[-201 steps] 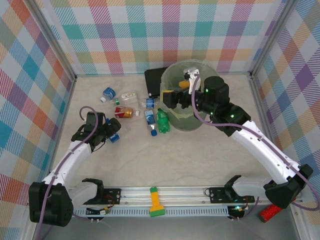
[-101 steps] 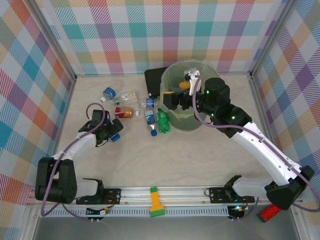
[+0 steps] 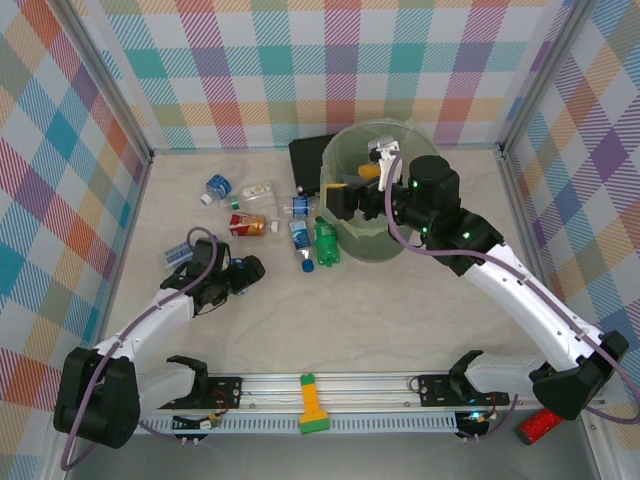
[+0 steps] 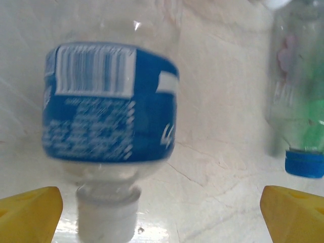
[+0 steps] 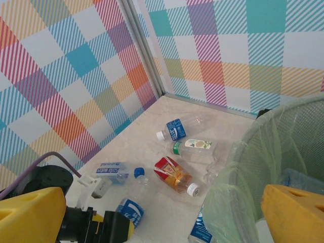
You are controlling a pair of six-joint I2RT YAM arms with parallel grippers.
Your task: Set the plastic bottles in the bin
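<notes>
Both grippers are spread wide and empty. The left gripper (image 3: 243,270) straddles one blue-labelled bottle (image 4: 109,106) lying on the table (image 3: 400,310), its long axis along the fingers and its white cap pointing back at the gripper. Seven other bottles (image 3: 298,236) lie scattered around. Farther off, the right gripper (image 3: 338,197) hovers at the single bin (image 3: 362,246).

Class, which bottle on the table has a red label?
The red-labelled bottle, white-capped, lying beside the green-capped bottle; others show blue or green.

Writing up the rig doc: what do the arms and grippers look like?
Both arms: white link shells, black joints and bases, a purple cable looping at each wrist. Green lights glow on the right arm. Left gripper and right gripper have yellow fingers.
</notes>
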